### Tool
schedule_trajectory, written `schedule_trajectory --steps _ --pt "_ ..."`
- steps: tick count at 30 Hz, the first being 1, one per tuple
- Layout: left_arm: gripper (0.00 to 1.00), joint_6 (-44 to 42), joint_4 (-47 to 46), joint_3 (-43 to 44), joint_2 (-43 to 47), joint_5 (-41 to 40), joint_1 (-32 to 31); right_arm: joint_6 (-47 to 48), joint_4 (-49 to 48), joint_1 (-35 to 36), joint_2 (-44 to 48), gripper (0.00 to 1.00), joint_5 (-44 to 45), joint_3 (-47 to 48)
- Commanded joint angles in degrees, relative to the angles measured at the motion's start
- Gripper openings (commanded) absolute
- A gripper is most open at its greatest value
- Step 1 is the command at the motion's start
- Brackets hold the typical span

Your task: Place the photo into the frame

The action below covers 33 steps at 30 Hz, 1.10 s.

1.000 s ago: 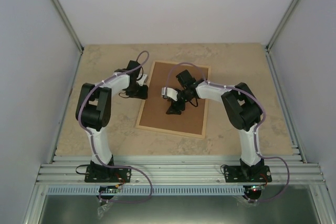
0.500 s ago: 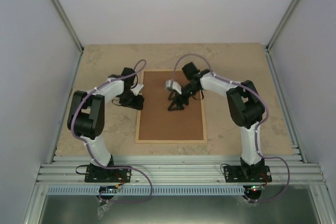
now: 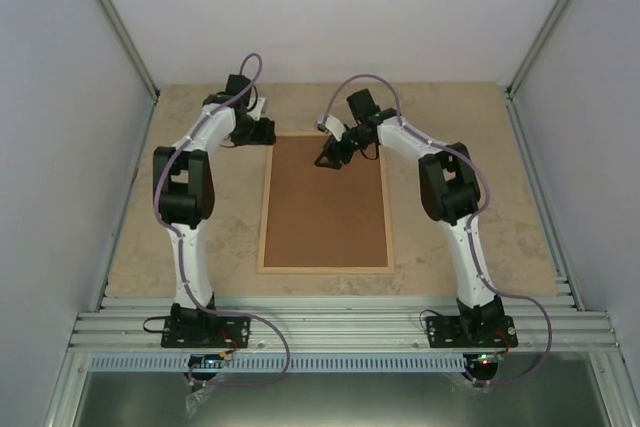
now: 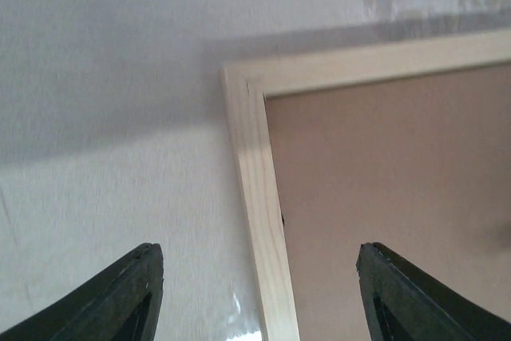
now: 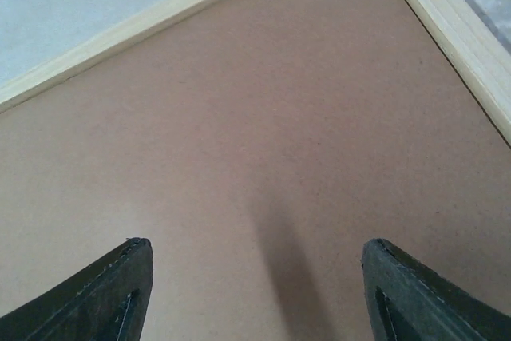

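Note:
The pale wood frame [image 3: 325, 269] lies flat on the table, lengthwise away from me, with a brown backing board [image 3: 325, 207] filling it. The photo is hidden from every view. My left gripper [image 3: 264, 133] hovers at the frame's far left corner. In the left wrist view it [image 4: 259, 293] is open, straddling the frame's left rail [image 4: 254, 189], with the board [image 4: 383, 165] to the right. My right gripper [image 3: 328, 158] is over the board's far end. In the right wrist view it [image 5: 255, 293] is open above the board [image 5: 239, 117], empty, with the frame's rails [image 5: 455, 29] at the edges.
A marbled beige tabletop [image 3: 180, 237] surrounds the frame. White walls with metal posts [image 3: 120, 32] close in the left, right and back. A ribbed metal rail [image 3: 330, 327] carries both arm bases at the near edge.
The frame turned from skewed to square with the table. Both arms stretched toward its far end, the left one to the far left corner. The left jaws widened.

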State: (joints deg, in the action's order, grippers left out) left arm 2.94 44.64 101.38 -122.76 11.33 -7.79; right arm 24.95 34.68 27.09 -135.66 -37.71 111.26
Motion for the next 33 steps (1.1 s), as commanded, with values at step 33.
schedule_trajectory --steps 33 --pt "0.63 1.37 2.38 3.72 -5.3 -0.64 0.54 2.74 -2.69 2.28 -3.61 0.64 17.58 -8.73"
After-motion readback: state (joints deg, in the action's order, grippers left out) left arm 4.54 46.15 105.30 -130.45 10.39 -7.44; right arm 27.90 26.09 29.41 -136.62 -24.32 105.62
